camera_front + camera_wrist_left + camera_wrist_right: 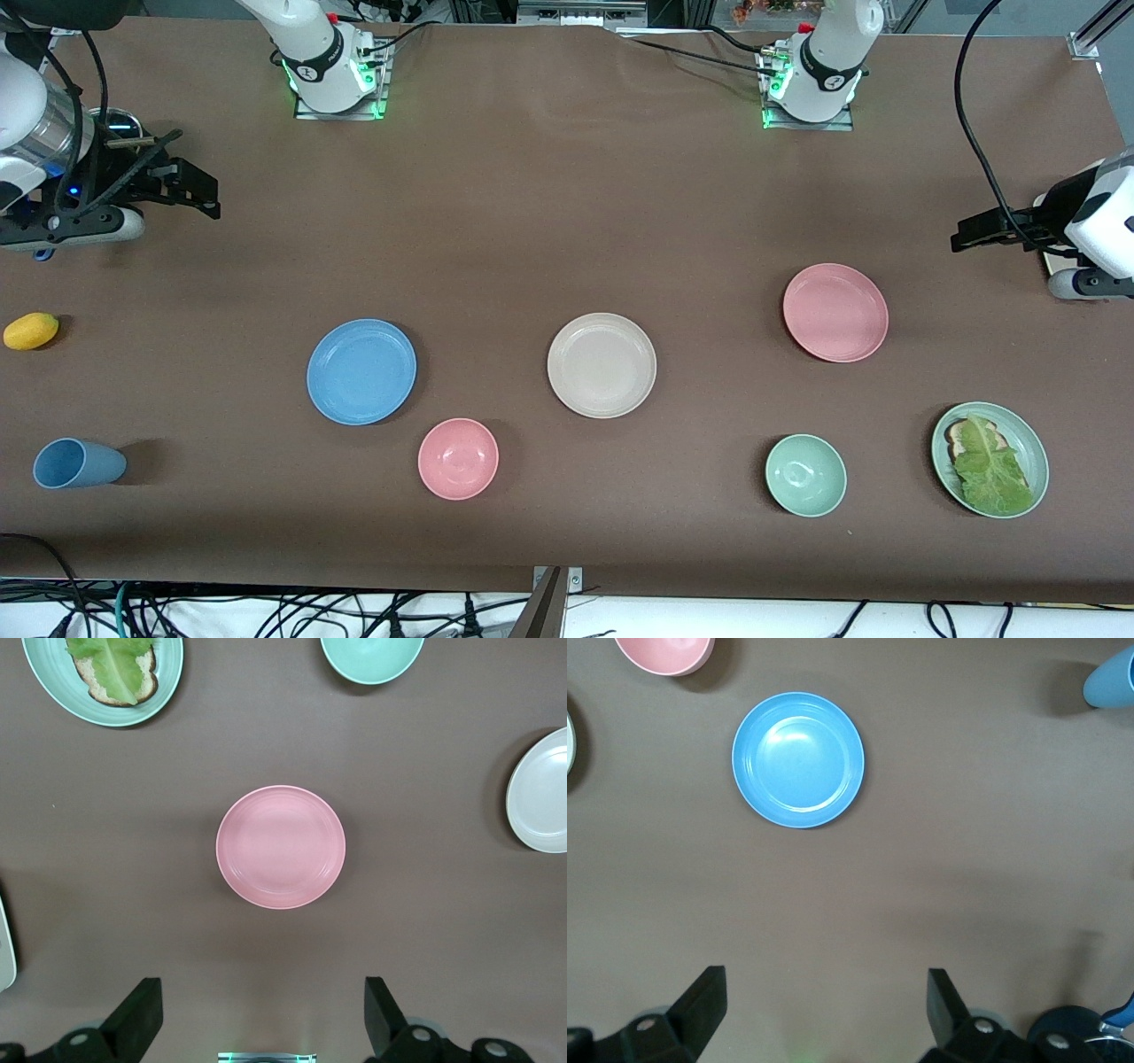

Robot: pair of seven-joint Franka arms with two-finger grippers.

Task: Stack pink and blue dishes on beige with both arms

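Three equal flat plates lie in a row across the table's middle. The sky blue plate (361, 371) (798, 760) is toward the right arm's end. The beige plate (601, 364) (540, 790) is in the centre. Toward the left arm's end lies the salmon pink plate (834, 312) (281, 847). My right gripper (202, 190) (826, 1010) hangs open and empty over bare table at its end, well apart from the blue plate. Over the table's other end my left gripper (966, 235) (263, 1014) is also open and empty, off to the side of the pink plate.
A pink bowl (458, 458) and a pale green bowl (805, 475) sit nearer the front camera than the plates. A green plate with bread and lettuce (990, 458) lies at the left arm's end. A blue cup (78, 463) and a yellow fruit (31, 330) lie at the right arm's end.
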